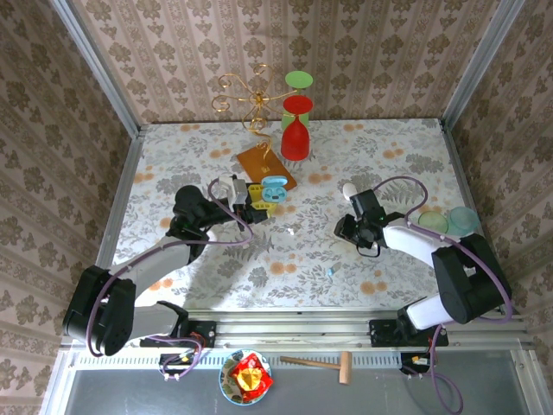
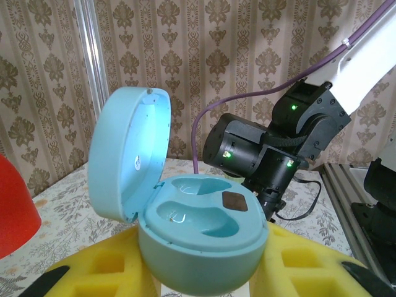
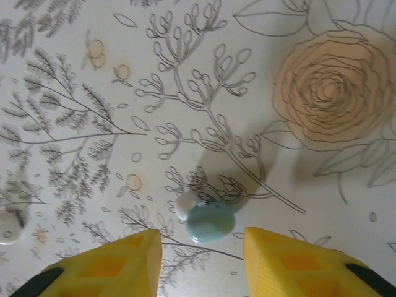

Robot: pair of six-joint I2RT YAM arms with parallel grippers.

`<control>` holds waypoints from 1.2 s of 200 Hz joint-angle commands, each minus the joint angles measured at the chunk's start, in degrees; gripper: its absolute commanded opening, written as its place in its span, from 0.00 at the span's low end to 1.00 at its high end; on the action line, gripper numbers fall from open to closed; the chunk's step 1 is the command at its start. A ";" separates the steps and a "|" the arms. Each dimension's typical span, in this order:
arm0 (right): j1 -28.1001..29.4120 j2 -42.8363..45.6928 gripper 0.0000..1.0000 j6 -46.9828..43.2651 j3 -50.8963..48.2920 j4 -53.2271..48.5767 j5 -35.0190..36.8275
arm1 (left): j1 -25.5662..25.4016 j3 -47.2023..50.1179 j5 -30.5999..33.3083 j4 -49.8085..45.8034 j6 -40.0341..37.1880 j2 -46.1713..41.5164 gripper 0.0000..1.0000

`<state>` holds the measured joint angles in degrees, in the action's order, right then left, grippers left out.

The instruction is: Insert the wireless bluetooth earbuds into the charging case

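Right wrist view: we see right gripper (image 3: 202, 235) open, jaws flanking light blue earbud (image 3: 210, 221), no contact. Left wrist view: left gripper (image 2: 198, 272) clamped on open charging case (image 2: 204, 247).

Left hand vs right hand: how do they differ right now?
Left hand is shut on the open light blue charging case; right hand is open, holding nothing. Left hand points level across the table; right hand points down at it, straddling a light blue earbud that lies between its fingers. Both have yellow fingers.
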<state>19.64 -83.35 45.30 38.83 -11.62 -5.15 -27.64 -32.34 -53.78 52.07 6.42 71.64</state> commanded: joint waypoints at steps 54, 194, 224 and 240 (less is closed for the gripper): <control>0.14 -4.39 0.37 1.12 2.45 3.85 -1.90 | 0.44 -0.82 -0.83 0.57 -1.20 -0.09 0.27; -0.25 -6.30 0.36 -7.65 7.76 -3.41 0.24 | 0.47 -0.80 -0.92 -0.59 -1.98 -0.22 0.27; -0.39 -8.02 0.34 -13.85 10.80 -7.31 -1.30 | 0.41 -0.80 -1.14 -0.22 -1.97 -0.01 0.27; -0.34 -9.47 0.32 -17.24 13.15 -9.90 -2.32 | 0.40 -0.80 -1.20 -0.05 -1.93 0.17 0.27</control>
<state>19.55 -91.07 34.92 47.88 -15.90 -6.50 -27.64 -32.34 -53.78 51.83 5.74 71.64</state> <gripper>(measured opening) 0.333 0.342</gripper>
